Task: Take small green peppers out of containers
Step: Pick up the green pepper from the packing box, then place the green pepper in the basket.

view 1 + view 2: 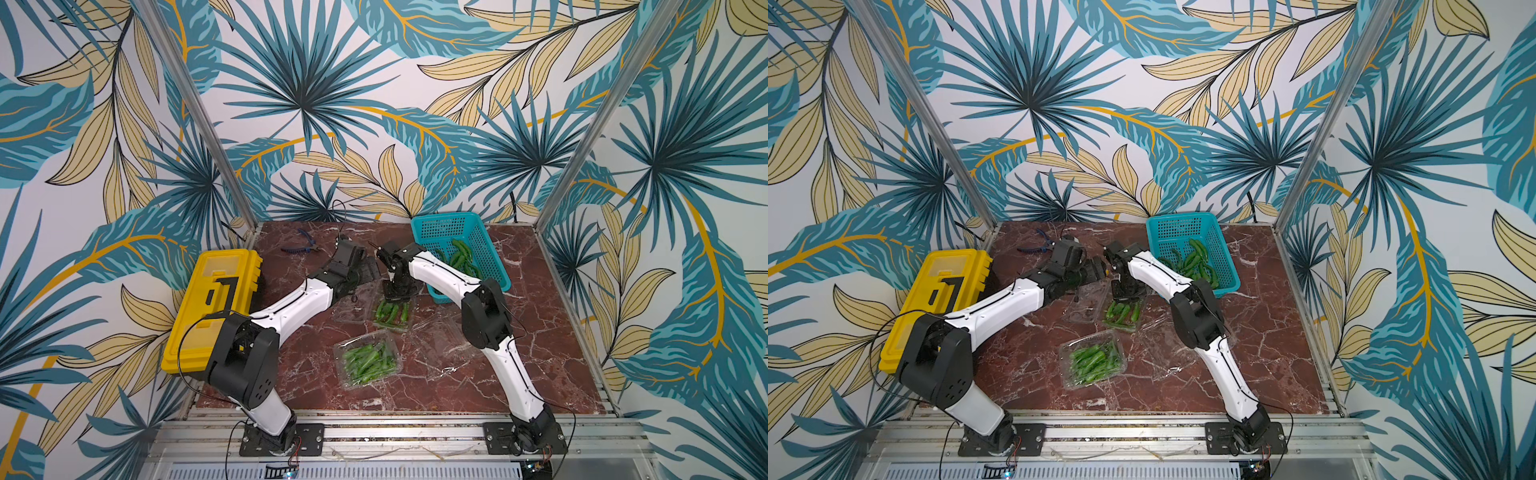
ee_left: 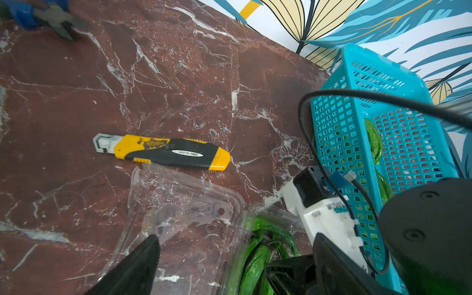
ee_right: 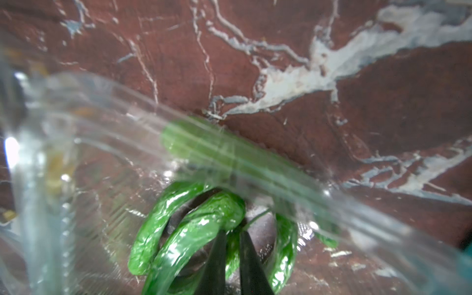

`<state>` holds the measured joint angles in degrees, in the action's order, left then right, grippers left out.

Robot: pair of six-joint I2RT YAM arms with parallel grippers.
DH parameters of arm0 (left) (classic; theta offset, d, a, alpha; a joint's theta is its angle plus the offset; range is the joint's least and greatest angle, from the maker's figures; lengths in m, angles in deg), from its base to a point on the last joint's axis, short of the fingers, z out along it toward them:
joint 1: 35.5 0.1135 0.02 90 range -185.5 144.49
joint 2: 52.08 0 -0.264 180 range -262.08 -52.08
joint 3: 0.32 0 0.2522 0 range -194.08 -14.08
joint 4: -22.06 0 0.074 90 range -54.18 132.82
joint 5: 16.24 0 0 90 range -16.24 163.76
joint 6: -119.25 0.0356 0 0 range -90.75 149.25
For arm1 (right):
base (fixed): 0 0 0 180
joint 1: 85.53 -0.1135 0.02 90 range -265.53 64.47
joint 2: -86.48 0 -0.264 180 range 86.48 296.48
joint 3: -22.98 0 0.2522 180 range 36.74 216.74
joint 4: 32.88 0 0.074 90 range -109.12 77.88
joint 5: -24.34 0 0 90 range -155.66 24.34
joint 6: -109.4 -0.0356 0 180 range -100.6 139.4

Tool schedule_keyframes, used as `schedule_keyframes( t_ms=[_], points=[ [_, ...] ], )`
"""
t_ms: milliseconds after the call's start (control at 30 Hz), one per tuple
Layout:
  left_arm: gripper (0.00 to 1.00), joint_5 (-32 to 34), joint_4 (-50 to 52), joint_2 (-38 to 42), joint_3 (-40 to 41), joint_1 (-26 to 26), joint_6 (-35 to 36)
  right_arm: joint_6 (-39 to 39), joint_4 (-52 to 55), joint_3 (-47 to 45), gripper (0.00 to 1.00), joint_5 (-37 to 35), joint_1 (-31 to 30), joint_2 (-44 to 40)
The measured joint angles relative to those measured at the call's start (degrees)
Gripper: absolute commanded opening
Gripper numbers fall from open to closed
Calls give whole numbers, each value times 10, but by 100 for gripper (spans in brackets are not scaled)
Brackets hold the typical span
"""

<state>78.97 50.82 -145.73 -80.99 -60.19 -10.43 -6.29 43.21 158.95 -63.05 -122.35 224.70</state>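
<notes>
Two clear, ribbed plastic clamshell containers hold stock on the red-brown marble counter [image 1: 540,332]. The open container [image 1: 405,328] sits between the arms with its lid folded flat toward the left arm. A loose handful of small green peppers [image 1: 388,311], glossy and slender, lies in its tray. The closed container [image 1: 347,374], nearer the arm bases, is full and untouched.

Right claw [image 3: 232,233]: stands tips-down inside the open tray, jaws drawn almost together on what appears to be the end of one pepper. A sliver of green shows between the fingers [image 3: 217,255]. The steep approach suits picking a single pepper from the tangle without catching the thin tray wall.

Left claw [image 1: 368,272]: spread wide and holding nothing, poised over the folded-back lid. Contact cannot be confirmed. It is judged to be there to steady the light container during the lift.

The teal perforated plastic basket [image 1: 419,232] stands just beside the open tray on the right arm's side and already holds several peppers. It is judged to be the drop point, placed for a short carry.

Risk: the flimsy tray may rise with the pepper, and curled neighbours may be dragged out.
</notes>
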Motion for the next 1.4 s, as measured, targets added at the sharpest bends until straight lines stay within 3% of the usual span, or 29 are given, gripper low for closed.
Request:
schedule_keyframes(
  t_ms=[867,1000,1200,1400],
  points=[
    [95,-21,14,-12,0,0,3,3,-123,-160,8,-32,13,-188],
    [95,-43,15,-17,0,0,12,2,-135,-174,8,-42,50,-229],
    [95,-66,16,-19,0,-3,33,-9,-173,-216,8,-56,167,-309],
    [95,-72,17,-19,-7,-23,72,-22,-189,-250,9,-84,236,-301]
  ],
)
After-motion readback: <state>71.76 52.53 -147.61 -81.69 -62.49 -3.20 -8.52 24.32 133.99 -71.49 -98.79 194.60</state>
